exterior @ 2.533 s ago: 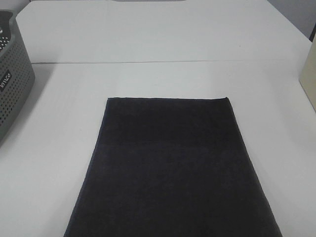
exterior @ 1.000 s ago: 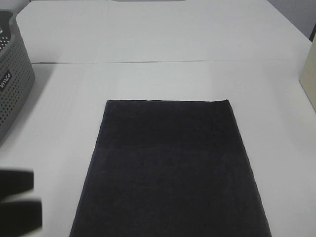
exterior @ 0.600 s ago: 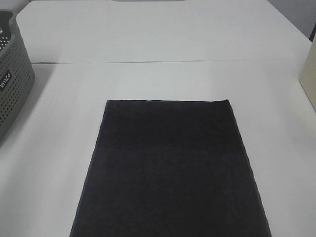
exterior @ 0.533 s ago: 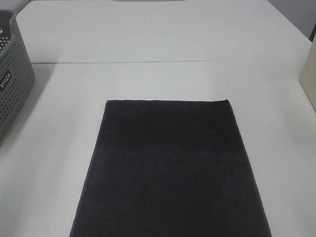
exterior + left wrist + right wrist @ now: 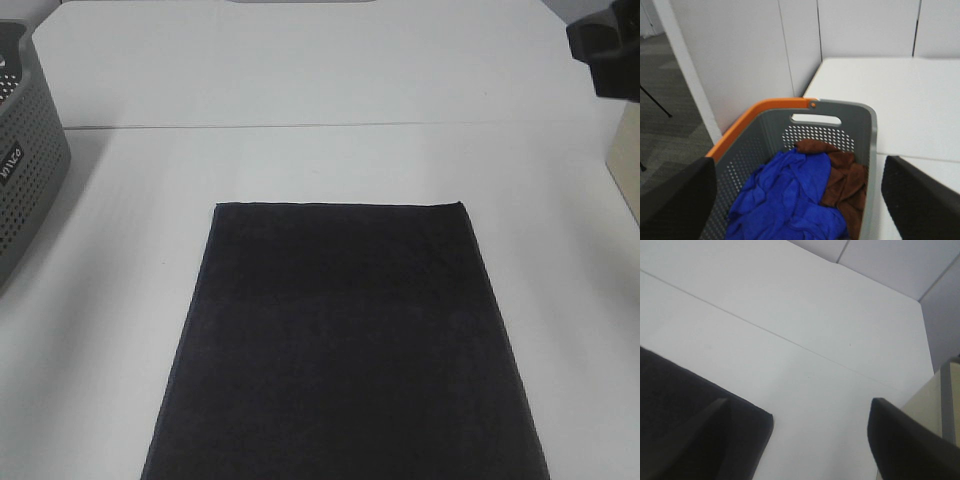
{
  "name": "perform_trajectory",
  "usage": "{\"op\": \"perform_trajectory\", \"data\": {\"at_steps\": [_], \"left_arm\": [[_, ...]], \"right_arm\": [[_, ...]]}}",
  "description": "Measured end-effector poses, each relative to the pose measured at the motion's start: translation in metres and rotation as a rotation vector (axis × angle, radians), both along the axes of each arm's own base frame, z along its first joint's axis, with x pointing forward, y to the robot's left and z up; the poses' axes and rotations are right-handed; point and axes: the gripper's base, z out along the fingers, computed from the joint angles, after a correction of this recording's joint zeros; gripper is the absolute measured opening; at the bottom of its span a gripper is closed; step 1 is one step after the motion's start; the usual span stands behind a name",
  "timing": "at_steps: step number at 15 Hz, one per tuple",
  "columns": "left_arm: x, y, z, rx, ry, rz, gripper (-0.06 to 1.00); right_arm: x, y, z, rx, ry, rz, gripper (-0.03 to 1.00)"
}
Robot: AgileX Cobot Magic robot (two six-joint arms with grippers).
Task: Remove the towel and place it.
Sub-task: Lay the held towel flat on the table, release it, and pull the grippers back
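Note:
The towel (image 5: 345,340), a dark navy-black cloth, lies flat on the white table (image 5: 300,80), running off the near edge of the exterior view. Its far right corner shows in the right wrist view (image 5: 685,405). My right gripper (image 5: 805,450) is open and empty, held above the table beside that corner. A dark part of the right arm (image 5: 605,45) shows at the top right. My left gripper (image 5: 797,210) is open and empty above the grey perforated basket (image 5: 860,130). The left gripper is out of the exterior view.
The basket (image 5: 25,150) stands at the table's left edge; it has an orange rim and holds a blue cloth (image 5: 785,195) and a brown cloth (image 5: 845,180). A beige box (image 5: 627,160) stands at the right edge and also shows in the right wrist view (image 5: 935,400).
The towel's near end shifted slightly and then lay still. The left gripper, seen at the lower left a second ago, has left the exterior view. The right arm has come in at the top right.

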Motion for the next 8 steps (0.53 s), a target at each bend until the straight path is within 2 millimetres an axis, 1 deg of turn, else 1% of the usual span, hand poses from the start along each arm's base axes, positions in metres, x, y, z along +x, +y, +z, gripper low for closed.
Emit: {"op": "perform_trajectory", "data": {"at_steps": [1,2,3,4,5,6,7,8], "left_arm": [[0.033,-0.003,0.006,-0.013,0.106,-0.053,0.84],[0.043,-0.003,0.009,-0.03,0.123,-0.071,0.84],[0.065,-0.003,0.01,-0.07,0.176,-0.119,0.84],[0.093,-0.002,0.005,-0.128,0.246,-0.199,0.84],[0.101,-0.002,0.004,-0.148,0.268,-0.23,0.84],[0.116,-0.002,0.003,-0.183,0.304,-0.291,0.84],[0.129,-0.003,-0.002,-0.224,0.356,-0.371,0.84],[0.141,-0.005,-0.008,-0.272,0.407,-0.449,0.84]], "right_arm": [[0.013,0.004,0.004,0.066,0.025,-0.111,0.73],[0.017,0.005,0.006,0.075,0.033,-0.142,0.73],[0.024,0.008,0.014,0.089,0.04,-0.191,0.73],[0.031,0.012,0.02,0.099,0.057,-0.232,0.73],[0.038,0.015,0.025,0.104,0.087,-0.276,0.73],[0.046,0.016,0.033,0.13,0.129,-0.306,0.73],[0.059,0.012,0.038,0.158,0.191,-0.333,0.73],[0.073,0.002,0.04,0.21,0.285,-0.355,0.73]]}}
